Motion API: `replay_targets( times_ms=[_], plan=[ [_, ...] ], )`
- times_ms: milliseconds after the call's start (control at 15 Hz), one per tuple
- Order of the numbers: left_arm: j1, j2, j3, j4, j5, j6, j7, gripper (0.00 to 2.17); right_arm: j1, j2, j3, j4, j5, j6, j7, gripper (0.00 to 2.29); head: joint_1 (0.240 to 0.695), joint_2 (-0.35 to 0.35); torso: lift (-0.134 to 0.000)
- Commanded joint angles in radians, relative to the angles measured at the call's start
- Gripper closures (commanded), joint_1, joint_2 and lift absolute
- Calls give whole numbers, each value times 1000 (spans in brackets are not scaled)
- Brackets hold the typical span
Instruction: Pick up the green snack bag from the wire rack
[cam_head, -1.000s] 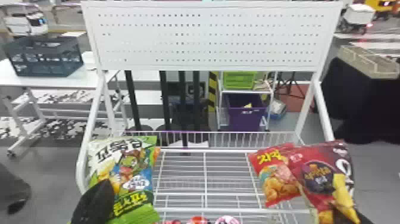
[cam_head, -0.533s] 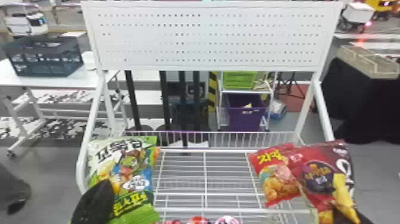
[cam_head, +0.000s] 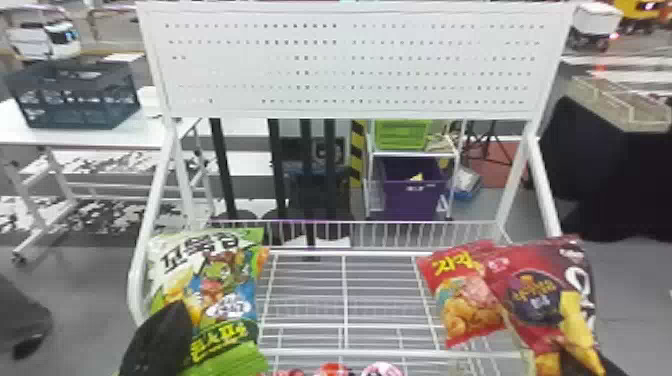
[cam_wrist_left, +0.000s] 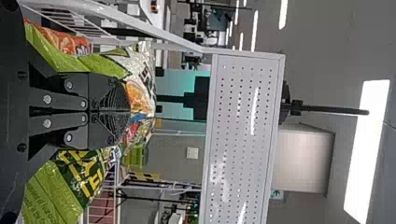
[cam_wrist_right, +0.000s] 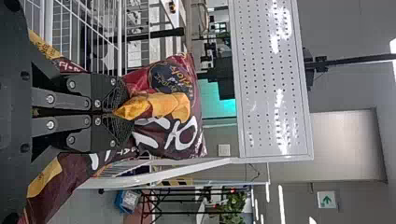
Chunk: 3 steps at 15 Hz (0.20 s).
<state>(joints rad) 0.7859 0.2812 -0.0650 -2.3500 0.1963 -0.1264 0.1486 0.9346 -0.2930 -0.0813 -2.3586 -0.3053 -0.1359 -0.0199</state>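
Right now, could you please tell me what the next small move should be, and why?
I would probably lift the left gripper slightly, since it looks closed on the green bag, which overlaps the white side rail in the head view.

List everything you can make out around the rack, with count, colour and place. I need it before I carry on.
Green snack bag: one, green and white, in the left gripper, rack's left side
Maroon snack bag: one, in the right gripper, rack's right side
Red snack bag: one, beside the maroon bag
Round tops: three, red and pink, near edge
Wire rack: one, white, centre
Pegboard: one, white, above the rack
Crate: one, dark, on the left table
Bins: two, green above purple, behind the rack
Left gripper: one, black, shut on green bag
Right gripper: one, black, shut on maroon bag
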Motion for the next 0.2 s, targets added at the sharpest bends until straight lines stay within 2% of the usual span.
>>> replay_targets(
  times_ms=[0,133],
  plan=[
    [1,0,-1,0,0,0,0,2142,1,0,0,-1,0,0,0,2186,499,0,0],
    [1,0,-1,-2,0,0,-1,2142,1,-2,0,-2,0,0,0,2186,499,0,0]
  ],
)
